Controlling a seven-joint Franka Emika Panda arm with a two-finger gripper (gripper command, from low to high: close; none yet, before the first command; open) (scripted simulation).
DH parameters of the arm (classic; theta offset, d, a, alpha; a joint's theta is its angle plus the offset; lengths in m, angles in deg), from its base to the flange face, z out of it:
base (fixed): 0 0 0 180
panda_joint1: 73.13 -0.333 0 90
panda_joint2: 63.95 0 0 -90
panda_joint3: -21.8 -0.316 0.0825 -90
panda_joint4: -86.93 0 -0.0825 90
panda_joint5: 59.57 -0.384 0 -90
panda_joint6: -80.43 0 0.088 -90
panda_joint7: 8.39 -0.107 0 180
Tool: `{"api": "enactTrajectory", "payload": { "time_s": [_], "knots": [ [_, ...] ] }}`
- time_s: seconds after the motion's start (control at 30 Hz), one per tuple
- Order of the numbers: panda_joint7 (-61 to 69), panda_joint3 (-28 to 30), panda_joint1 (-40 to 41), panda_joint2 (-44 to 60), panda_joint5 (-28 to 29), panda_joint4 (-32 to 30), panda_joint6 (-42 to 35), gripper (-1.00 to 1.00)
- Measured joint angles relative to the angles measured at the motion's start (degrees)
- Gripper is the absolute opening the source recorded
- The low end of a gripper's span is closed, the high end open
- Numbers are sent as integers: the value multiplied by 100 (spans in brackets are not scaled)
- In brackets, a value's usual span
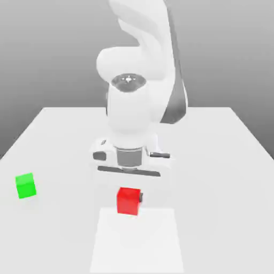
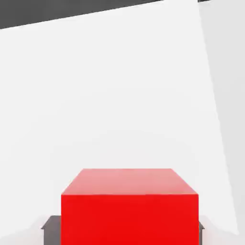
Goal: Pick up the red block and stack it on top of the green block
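We saw the red block [image 1: 128, 200] clamped between the fingers of the gripper [image 1: 129, 199], near the middle of the white table [image 1: 225, 160]. The green block [image 1: 25, 185] sat well apart at the exterior view's left, alone on the table, with the white arm [image 1: 134, 96] rising behind.

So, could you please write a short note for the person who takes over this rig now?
End effector: shut on the red block, fingers at its two sides.
Red block: in the grip, near the middle of the table.
Green block: alone on the table, toward the exterior view's left.
Done: grasp of the red block.
Left: carry it over the green block, set it on top, release.
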Motion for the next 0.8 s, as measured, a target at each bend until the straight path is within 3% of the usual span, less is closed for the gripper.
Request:
{"api": "enactTrajectory", "payload": {
  "time_s": [0.8],
  "knots": [
    [-2948,1651,3225,-120,223,599,-699,-100]
  ]
}}
